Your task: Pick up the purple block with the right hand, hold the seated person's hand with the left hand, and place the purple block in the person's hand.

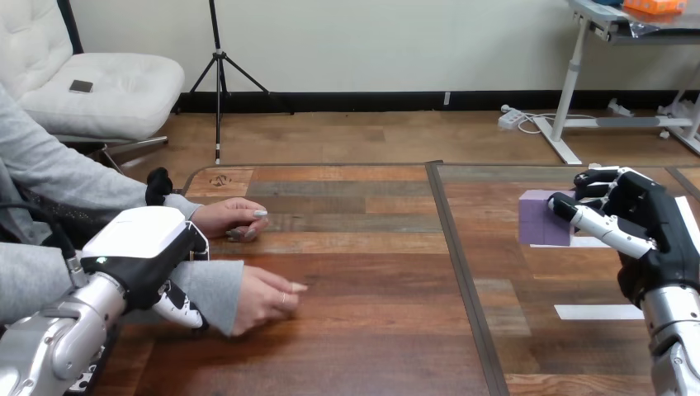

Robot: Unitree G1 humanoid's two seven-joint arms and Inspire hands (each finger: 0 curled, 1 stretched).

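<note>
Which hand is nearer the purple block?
Right. The right hand is up against the block, on its right side. The left hand is far off at the table's left, over the person's forearm.

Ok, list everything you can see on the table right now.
table: one, brown wood, across the view
purple block: one, purple, table's right side
tape strips: at least two, white, flat near the block
person's hands: two, table's left side, farther and nearer
left hand: one, black and white, over the person's nearer sleeve
right hand: one, black and white, thumb and fingers round the purple block
</note>
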